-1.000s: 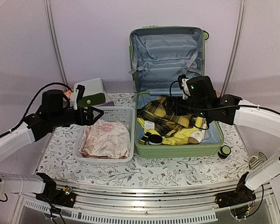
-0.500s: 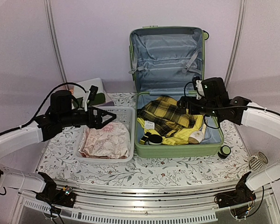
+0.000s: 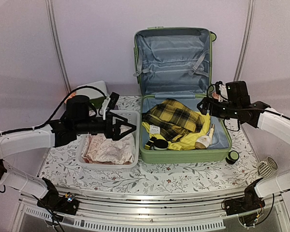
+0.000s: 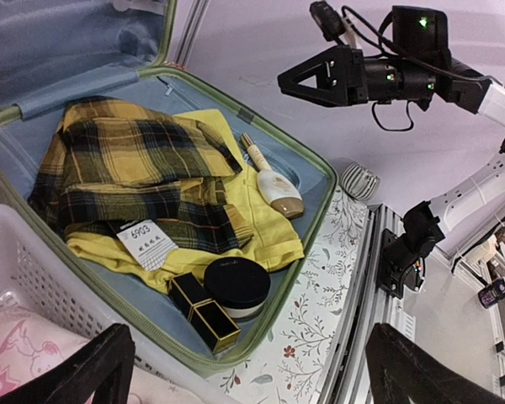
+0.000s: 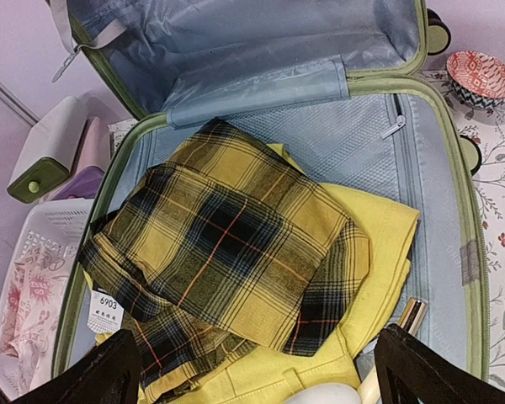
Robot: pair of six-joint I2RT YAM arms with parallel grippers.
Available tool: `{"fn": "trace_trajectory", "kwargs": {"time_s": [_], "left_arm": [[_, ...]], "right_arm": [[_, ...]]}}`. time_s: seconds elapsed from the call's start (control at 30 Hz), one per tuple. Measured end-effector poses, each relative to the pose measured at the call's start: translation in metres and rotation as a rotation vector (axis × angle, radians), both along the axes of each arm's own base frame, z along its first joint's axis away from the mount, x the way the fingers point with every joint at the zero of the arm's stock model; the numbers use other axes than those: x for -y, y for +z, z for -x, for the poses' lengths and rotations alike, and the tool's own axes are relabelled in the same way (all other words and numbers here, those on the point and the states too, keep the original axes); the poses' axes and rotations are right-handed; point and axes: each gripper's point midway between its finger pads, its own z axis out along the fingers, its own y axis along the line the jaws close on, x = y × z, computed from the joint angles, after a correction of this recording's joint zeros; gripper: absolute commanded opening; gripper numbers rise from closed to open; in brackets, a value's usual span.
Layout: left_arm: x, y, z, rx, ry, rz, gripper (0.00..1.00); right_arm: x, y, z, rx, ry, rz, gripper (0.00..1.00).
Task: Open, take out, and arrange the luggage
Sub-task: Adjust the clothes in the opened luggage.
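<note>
The luggage, a light-green suitcase, lies open with its lid standing upright. Inside lie a yellow-and-black plaid shirt on a yellow garment, a white-and-tan brush, a black round jar and a black-and-gold box. My left gripper hangs open over the basket's right side, pointing at the suitcase and holding nothing. My right gripper hovers open above the suitcase's right rim, also with nothing in it.
A white perforated basket left of the suitcase holds a pink-patterned cloth. Behind it stands a white-and-green box. A red patterned bowl and a small striped cup sit right of the suitcase.
My left gripper has moved right over the basket toward the suitcase. My right gripper has pulled back to the right, from above the clothes to the suitcase's right rim. Both stayed open.
</note>
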Motion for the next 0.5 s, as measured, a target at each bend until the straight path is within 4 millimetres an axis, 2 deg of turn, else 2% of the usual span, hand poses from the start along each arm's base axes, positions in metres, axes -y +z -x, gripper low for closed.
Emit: {"fn": "trace_trajectory", "kwargs": {"time_s": [0.23,0.5], "left_arm": [[0.023,0.018,0.001,0.062,-0.048,0.026,0.98],[0.056,-0.006,-0.024,0.02,-0.034,-0.031,0.97]], "right_arm": [[0.008,0.0,0.003,-0.017,-0.001,-0.055,0.99],[0.01,-0.007,0.008,-0.051,0.031,-0.078,0.98]]}}
